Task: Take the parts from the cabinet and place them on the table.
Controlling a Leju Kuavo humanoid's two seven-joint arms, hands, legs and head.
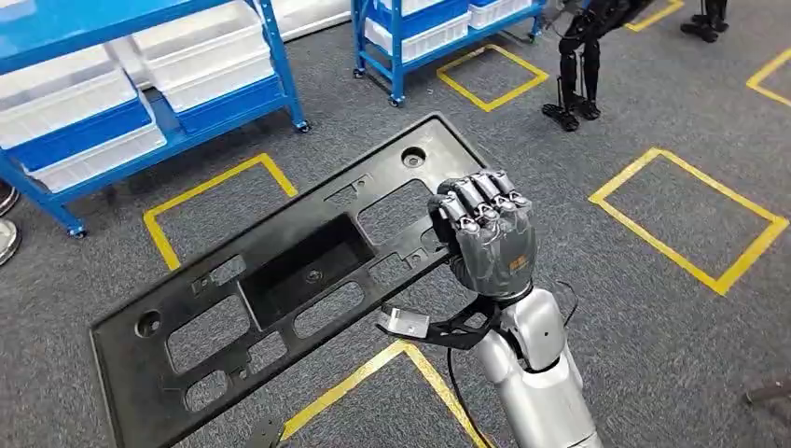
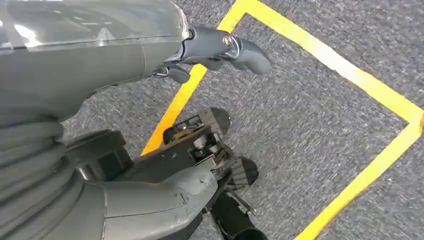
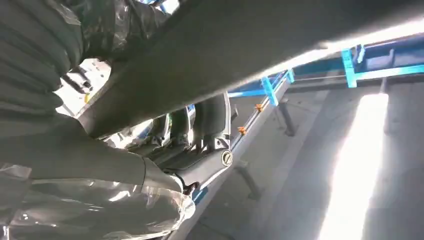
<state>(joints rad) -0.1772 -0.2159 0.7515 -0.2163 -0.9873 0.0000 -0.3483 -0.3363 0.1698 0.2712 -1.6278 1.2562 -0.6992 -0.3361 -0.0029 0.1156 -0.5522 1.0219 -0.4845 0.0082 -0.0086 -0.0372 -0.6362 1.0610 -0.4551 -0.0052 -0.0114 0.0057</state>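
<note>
Panel carried above the grey floor, right hand gripping its edge.

Right hand [image 1: 485,233] has its fingers curled over the long black panel [image 1: 280,280] near the panel's 3 o'clock end, holding it tilted over the carpeted floor [image 1: 616,308]; the panel runs from centre toward 8 o'clock. Left hand [image 2: 150,195], seen in its wrist view, is open. Yellow floor squares [image 1: 690,219] lie at 3 o'clock and under the panel. Blue shelving [image 1: 140,84] with white bins stands at 10 o'clock.
</note>
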